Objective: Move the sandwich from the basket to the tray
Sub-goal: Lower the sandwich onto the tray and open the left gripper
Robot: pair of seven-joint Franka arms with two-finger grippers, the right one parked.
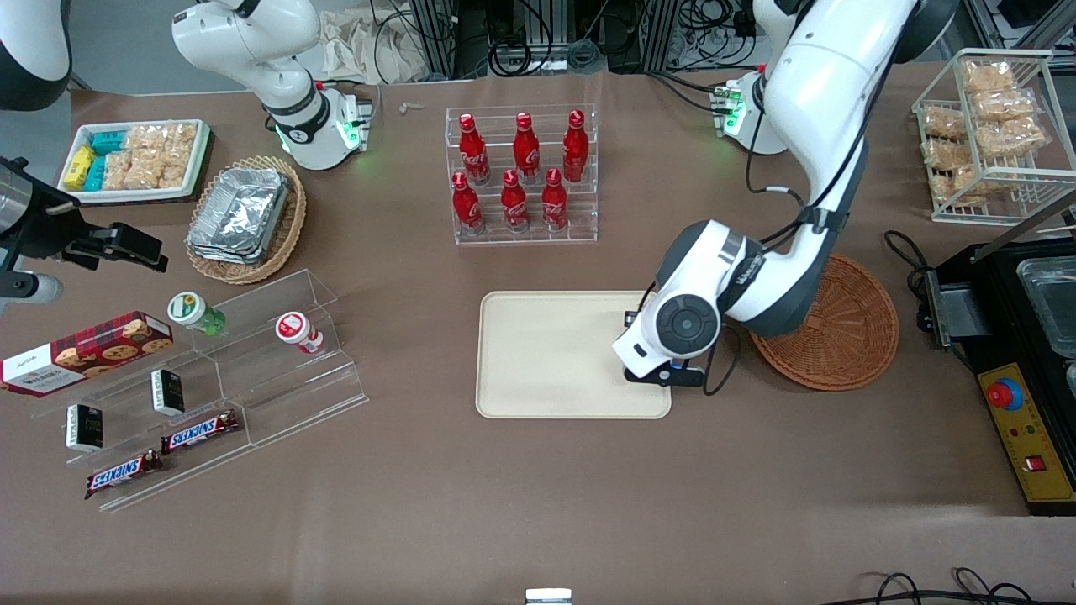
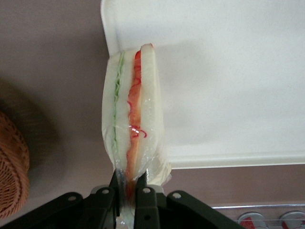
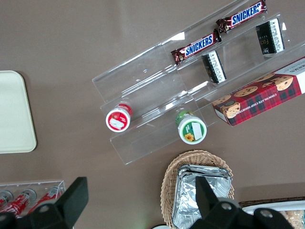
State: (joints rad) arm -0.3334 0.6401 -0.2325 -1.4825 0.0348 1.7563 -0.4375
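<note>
My left gripper (image 2: 126, 193) is shut on the sandwich (image 2: 133, 114), a plastic-wrapped wedge of white bread with green and red-orange filling along its cut edge. It hangs over the corner of the cream-beige tray (image 2: 228, 71). In the front view the gripper (image 1: 664, 370) sits over the tray's (image 1: 555, 353) end nearest the round reddish-brown wicker basket (image 1: 841, 336), and the wrist hides the sandwich. The basket (image 2: 12, 167) stands on the table beside the tray and looks empty where it shows.
A clear rack of red bottles (image 1: 521, 172) stands farther from the front camera than the tray. A black machine (image 1: 1017, 353) and a white wire rack of snack bags (image 1: 992, 134) are at the working arm's end. Clear acrylic steps with snacks (image 1: 193, 386) lie toward the parked arm's end.
</note>
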